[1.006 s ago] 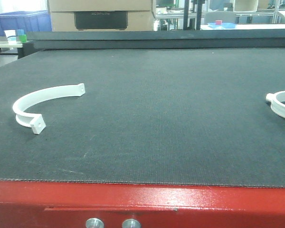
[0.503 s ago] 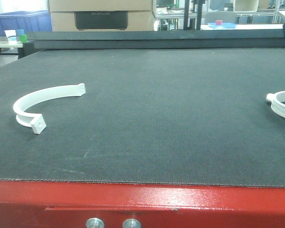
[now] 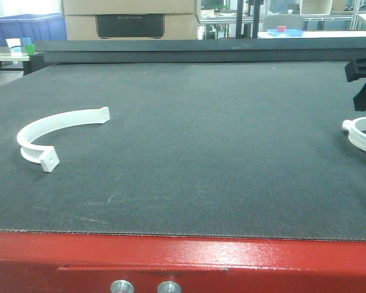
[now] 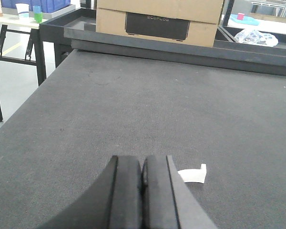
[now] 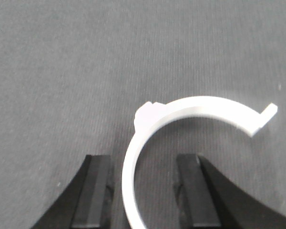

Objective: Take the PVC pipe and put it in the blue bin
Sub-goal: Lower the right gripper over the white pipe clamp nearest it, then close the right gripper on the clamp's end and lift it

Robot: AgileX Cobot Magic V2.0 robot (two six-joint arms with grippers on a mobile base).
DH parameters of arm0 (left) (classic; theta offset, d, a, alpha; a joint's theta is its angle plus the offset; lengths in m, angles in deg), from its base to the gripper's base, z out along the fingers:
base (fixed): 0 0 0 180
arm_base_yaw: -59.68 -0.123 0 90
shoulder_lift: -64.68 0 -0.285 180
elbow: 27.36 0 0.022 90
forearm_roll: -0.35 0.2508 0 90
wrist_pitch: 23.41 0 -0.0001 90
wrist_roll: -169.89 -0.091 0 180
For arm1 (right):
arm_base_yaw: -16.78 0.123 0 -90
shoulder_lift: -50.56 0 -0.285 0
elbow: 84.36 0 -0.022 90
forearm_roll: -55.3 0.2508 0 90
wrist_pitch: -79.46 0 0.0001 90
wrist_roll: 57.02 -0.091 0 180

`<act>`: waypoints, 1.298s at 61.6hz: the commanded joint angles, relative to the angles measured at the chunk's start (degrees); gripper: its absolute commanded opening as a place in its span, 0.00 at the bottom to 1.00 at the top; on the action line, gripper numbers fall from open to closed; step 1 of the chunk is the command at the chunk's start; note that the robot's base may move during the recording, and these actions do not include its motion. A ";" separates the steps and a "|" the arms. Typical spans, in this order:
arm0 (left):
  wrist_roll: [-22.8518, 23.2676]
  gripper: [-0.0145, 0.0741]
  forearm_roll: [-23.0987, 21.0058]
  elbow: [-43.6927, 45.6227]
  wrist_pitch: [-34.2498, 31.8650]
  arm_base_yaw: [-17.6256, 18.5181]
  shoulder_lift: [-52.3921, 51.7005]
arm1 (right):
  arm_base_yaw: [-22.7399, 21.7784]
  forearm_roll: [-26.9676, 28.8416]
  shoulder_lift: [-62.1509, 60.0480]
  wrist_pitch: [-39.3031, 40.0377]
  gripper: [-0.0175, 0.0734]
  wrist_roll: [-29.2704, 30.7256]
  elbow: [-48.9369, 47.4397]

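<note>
PVC pipe half-rings, two, white, flat on the dark counter (image 3: 195,159) and well apart. Far left in the background, beyond the counter's edge: blue bin (image 3: 24,25), with a white cup (image 3: 13,45) and a green cup (image 3: 28,46) in front of it. Left half-ring (image 3: 52,129) near the counter's left side, bulge toward the left, a holed tab at each end. Left gripper (image 4: 142,164) held back from the counter, with fingers pressed together and nothing between them; beyond them to the right, a white tab end (image 4: 193,175) on the counter. Cardboard box (image 3: 129,18) behind the counter, left of centre. Right gripper (image 5: 144,164) at the counter's right edge, over the right half-ring (image 5: 200,109) — fingers wide, one on either side of the arc. Contact with the arc not discernible.
</note>
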 commanded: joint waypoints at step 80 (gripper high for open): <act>0.07 0.04 -0.03 0.47 -3.38 -0.14 -0.07 | 0.39 -5.16 7.67 8.64 0.41 0.12 -0.47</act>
